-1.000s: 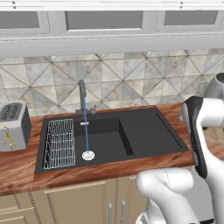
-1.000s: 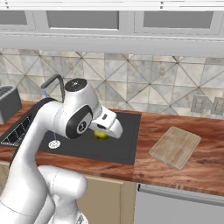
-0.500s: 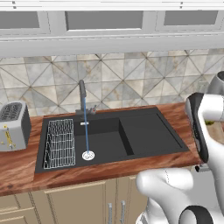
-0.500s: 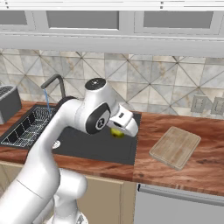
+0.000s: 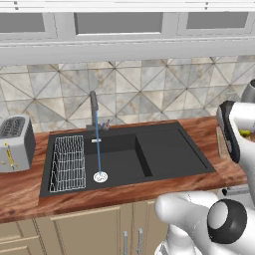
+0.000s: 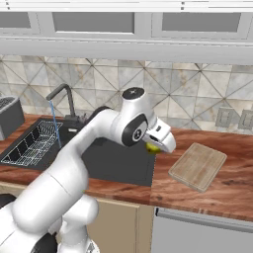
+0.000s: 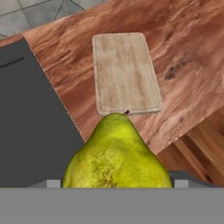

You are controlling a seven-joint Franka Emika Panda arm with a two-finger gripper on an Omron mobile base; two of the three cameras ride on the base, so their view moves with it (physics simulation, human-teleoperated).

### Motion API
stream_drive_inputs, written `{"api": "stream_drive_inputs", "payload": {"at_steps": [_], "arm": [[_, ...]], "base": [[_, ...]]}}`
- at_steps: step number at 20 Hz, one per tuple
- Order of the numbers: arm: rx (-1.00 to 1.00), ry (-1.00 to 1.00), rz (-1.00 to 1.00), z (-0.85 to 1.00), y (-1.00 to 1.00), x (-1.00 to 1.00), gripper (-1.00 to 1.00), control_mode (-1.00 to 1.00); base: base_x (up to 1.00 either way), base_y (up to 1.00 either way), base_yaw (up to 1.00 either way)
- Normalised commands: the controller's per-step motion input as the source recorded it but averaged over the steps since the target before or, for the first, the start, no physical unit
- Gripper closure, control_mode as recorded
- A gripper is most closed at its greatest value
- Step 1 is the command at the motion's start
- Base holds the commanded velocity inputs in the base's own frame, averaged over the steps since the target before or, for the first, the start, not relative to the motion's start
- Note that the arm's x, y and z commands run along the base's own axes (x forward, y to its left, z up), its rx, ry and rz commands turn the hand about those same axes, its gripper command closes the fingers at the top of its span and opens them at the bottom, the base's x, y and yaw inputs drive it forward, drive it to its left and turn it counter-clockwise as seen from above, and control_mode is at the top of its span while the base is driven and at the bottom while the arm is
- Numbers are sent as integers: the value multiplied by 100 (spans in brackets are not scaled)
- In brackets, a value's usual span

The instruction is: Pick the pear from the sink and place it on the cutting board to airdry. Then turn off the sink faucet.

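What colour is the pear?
Yellow-green with tiny brown speckles; the pear shows best in the hand view.

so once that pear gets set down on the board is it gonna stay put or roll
Probably rolls a little: the pear looks rounded and bottom-heavy, and the cutting board looks flat with only a shallow edge. Its skin seems smooth, and water is running, so it may be slick in the gripper.
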Motion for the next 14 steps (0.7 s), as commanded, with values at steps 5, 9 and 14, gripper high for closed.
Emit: {"api": "stream_drive_inputs", "payload": {"at_steps": [5,9,14], "arm": [[6,1,-2,0,-37,5,100,-100],[7,0,0,0,-21,15,100,-100],[5,2,0,-6,-16,30,100,-100]], "base": [[0,0,0],[0,0,0],[0,0,0]]}}
